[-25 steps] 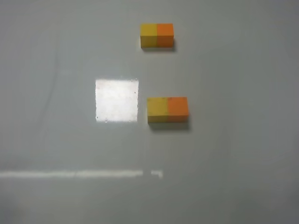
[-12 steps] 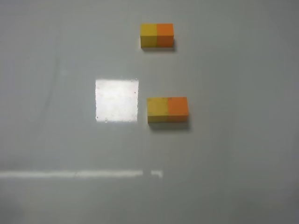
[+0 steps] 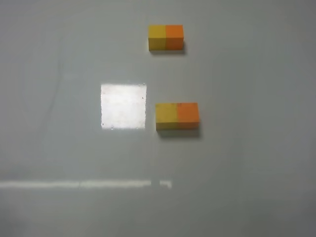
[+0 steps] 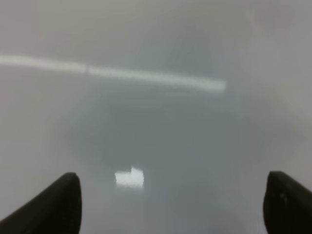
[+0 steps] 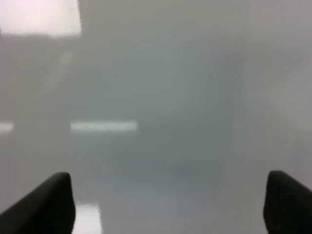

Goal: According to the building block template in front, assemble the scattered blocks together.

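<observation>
In the exterior high view the small yellow-and-orange template bar (image 3: 166, 37) lies at the far middle of the grey table. Nearer, the mustard-yellow cube (image 3: 166, 115) and the orange cube (image 3: 188, 114) sit side by side, touching, yellow on the left and orange on the right. Neither arm shows in that view. The left gripper (image 4: 170, 204) is open over bare table, with only its dark fingertips (image 4: 53, 204) showing. The right gripper (image 5: 168, 204) is open over bare table too, with its fingertips (image 5: 46, 202) at the picture's corners. No block shows in either wrist view.
A bright square light reflection (image 3: 123, 106) lies on the table left of the two cubes. A thin bright streak (image 3: 84, 184) runs across the near part of the table. The table surface (image 3: 247, 163) is plain grey.
</observation>
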Available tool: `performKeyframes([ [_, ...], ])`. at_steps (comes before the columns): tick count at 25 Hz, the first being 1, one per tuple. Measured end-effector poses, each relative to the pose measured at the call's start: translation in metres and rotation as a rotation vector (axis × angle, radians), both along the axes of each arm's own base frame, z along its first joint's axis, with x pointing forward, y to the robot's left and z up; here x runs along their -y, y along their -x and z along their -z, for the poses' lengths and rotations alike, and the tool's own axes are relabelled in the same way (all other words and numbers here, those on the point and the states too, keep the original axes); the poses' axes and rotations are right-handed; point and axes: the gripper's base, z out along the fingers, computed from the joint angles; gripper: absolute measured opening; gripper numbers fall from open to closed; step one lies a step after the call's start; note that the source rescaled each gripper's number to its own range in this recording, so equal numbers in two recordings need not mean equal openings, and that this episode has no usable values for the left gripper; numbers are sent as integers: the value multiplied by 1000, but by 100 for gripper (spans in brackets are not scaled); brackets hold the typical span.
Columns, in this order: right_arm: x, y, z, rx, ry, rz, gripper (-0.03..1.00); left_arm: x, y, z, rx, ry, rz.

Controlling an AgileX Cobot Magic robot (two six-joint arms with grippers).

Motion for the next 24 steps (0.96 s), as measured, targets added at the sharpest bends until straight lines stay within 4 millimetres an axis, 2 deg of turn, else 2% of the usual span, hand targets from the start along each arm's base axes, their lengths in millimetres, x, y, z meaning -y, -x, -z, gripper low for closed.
performKeyframes([
  [24, 0, 0, 0, 0, 1, 1, 75, 0, 0, 0, 0, 0, 0],
])
